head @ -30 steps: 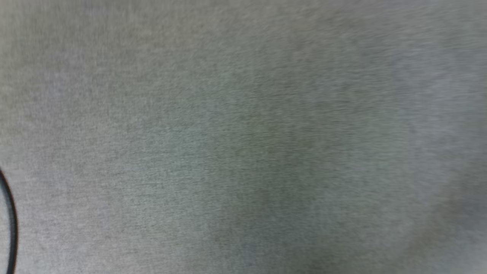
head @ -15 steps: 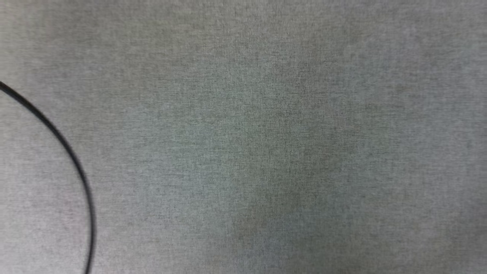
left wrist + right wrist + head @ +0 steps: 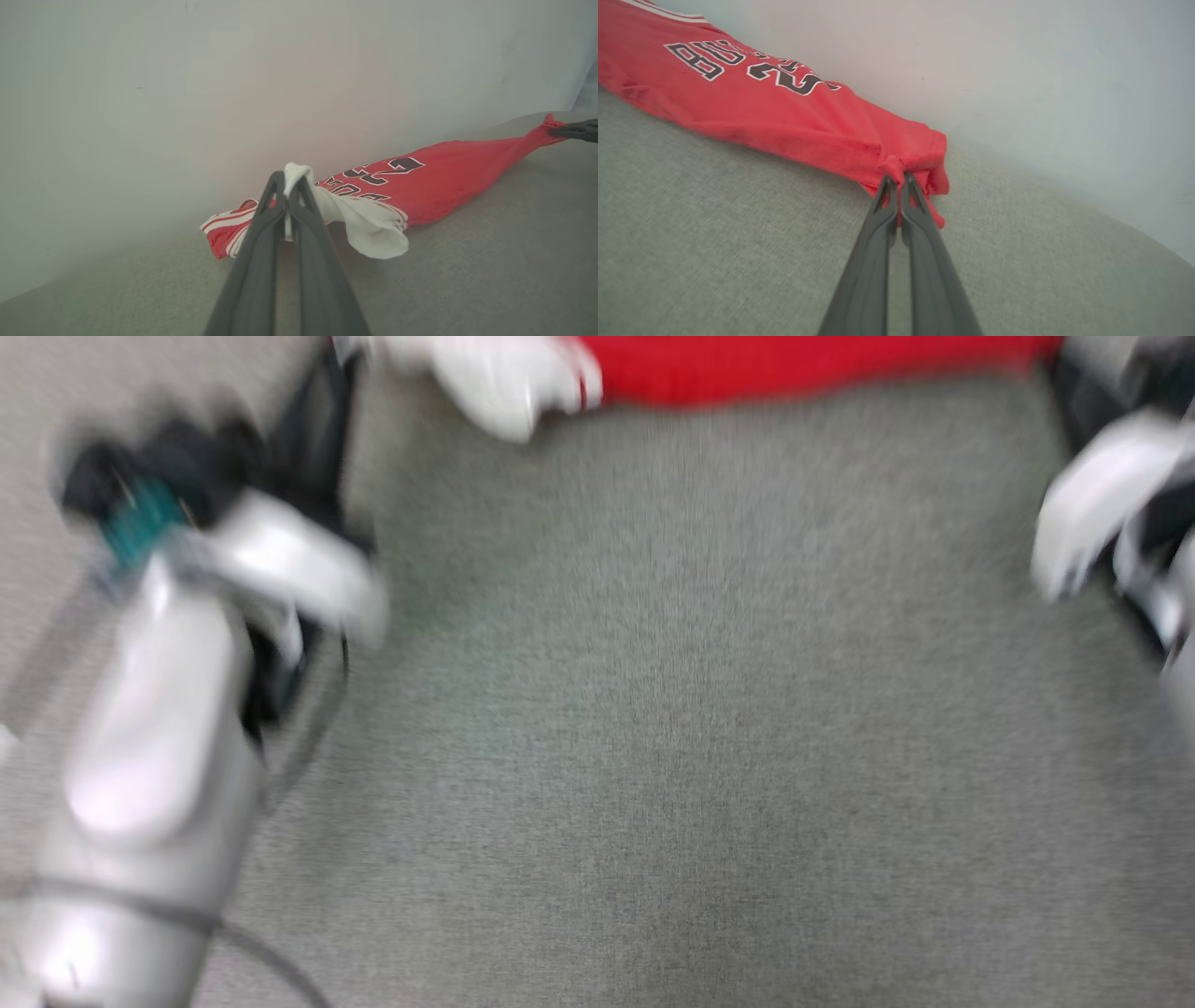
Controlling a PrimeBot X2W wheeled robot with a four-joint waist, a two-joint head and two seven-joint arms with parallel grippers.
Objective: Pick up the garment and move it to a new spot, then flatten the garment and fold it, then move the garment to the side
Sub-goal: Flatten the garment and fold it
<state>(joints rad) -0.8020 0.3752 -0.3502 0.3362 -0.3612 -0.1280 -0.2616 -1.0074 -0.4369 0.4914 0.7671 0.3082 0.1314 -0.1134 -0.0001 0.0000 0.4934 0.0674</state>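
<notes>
The garment (image 3: pixel 434 186), a red jersey with black "BULLS" and 23 lettering, hangs stretched out between my grippers in front of a pale wall. My left gripper (image 3: pixel 289 179) is shut on its white sleeve (image 3: pixel 373 228), lowering it. My right gripper (image 3: pixel 896 176) is shut on a bunched bit of the red hem at the other end of the garment (image 3: pixel 761 107). The right gripper's dark fingertips (image 3: pixel 577 130) also show at the far right of the left wrist view. In the blurred head view the garment (image 3: pixel 803 369) runs along the top edge between both pale forearms.
A grey fabric surface (image 3: pixel 653 709) spreads under and in front of the garment. The pale wall (image 3: pixel 233 93) stands right behind it. My left forearm (image 3: pixel 149 756) and a thin dark cable (image 3: pixel 280 971) sit at the lower left, and my right forearm (image 3: pixel 1102 504) at the upper right.
The head camera has swung: earlier it showed bare grey fabric and a black cable, now it shows both forearms and the garment's red edge, blurred by motion.
</notes>
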